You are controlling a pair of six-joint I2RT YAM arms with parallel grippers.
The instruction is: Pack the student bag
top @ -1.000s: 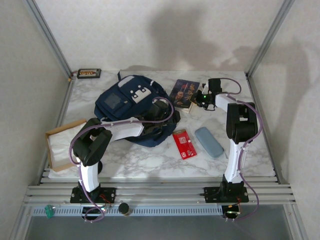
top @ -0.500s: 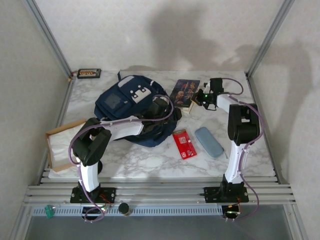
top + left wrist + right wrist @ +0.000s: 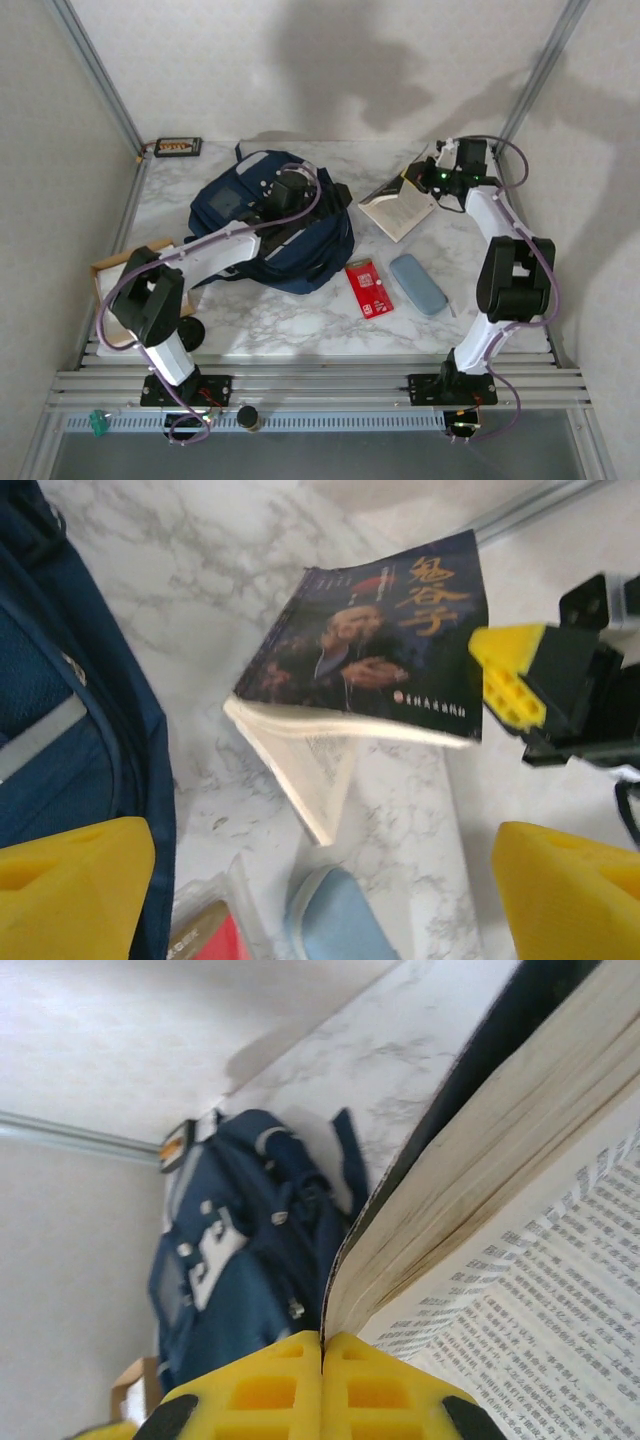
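My right gripper [image 3: 440, 178] is clenched on the cover of an open paperback book [image 3: 400, 205], holding it tilted at the far right of the marble table [image 3: 300, 320], pages hanging loose. My left gripper [image 3: 283, 192] hovers, fingers spread wide, over the student bag [image 3: 320, 250], which lies left of centre, left of the book.
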